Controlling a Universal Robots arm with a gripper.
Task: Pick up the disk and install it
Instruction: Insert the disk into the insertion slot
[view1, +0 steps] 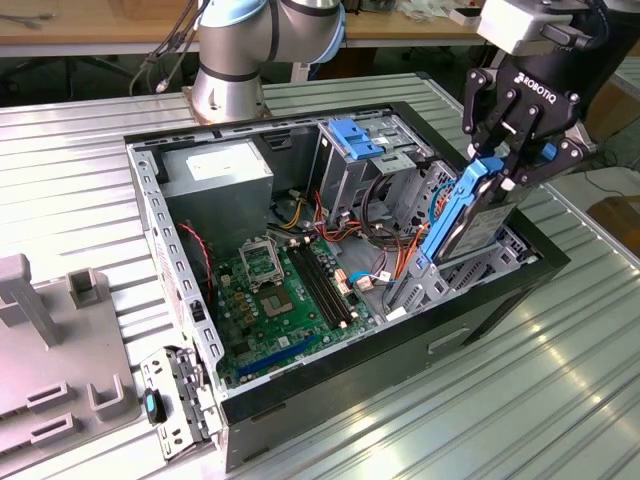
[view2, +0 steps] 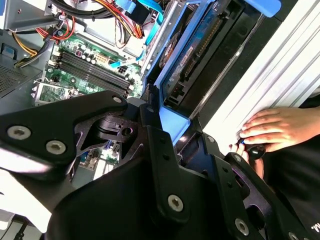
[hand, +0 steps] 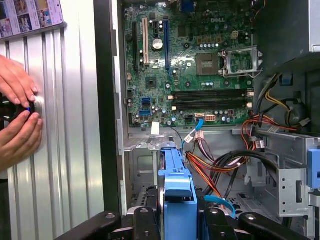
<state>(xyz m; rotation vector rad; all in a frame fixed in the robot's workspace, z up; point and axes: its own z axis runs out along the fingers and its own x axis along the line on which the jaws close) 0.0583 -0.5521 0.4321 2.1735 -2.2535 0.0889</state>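
While gripper (view1: 500, 172) grips disk (view1: 470, 220) by upper end, disk stands tilted, lower end down inside drive bay (view1: 432, 280) of open computer case (view1: 500, 292).

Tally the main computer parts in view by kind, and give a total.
disk, gripped by the hand: 1
power supply: 1
motherboard: 1
case: 1
Total: 4
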